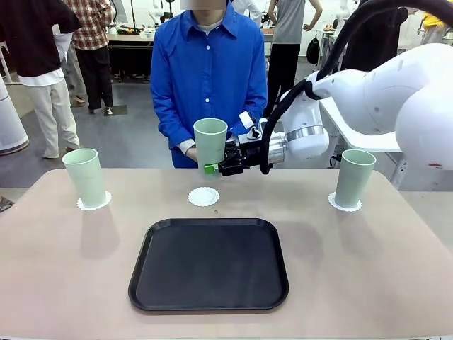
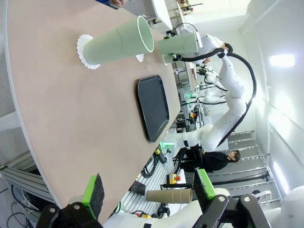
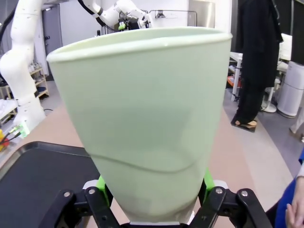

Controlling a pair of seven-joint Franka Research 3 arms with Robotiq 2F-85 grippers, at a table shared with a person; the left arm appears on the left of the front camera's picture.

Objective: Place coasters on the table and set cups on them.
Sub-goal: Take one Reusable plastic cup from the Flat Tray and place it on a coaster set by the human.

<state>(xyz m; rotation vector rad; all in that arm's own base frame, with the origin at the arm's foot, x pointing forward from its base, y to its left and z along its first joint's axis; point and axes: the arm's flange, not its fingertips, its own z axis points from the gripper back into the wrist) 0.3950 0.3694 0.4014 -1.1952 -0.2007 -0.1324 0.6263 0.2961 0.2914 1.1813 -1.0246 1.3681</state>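
Observation:
Three pale green cups show in the front view. The left cup stands on a white coaster, and the right cup on another coaster. My right gripper is shut on the lower part of the middle cup, holding it upright above and just behind the bare middle coaster. In the right wrist view that cup sits between the green pads of my right gripper. My left gripper is open and holds nothing, off the table's edge, far from the near cup on its coaster.
A black tray lies on the beige table in front of the middle coaster. A person in a blue shirt stands at the far edge, with a hand close behind the held cup. The right arm reaches in from the right.

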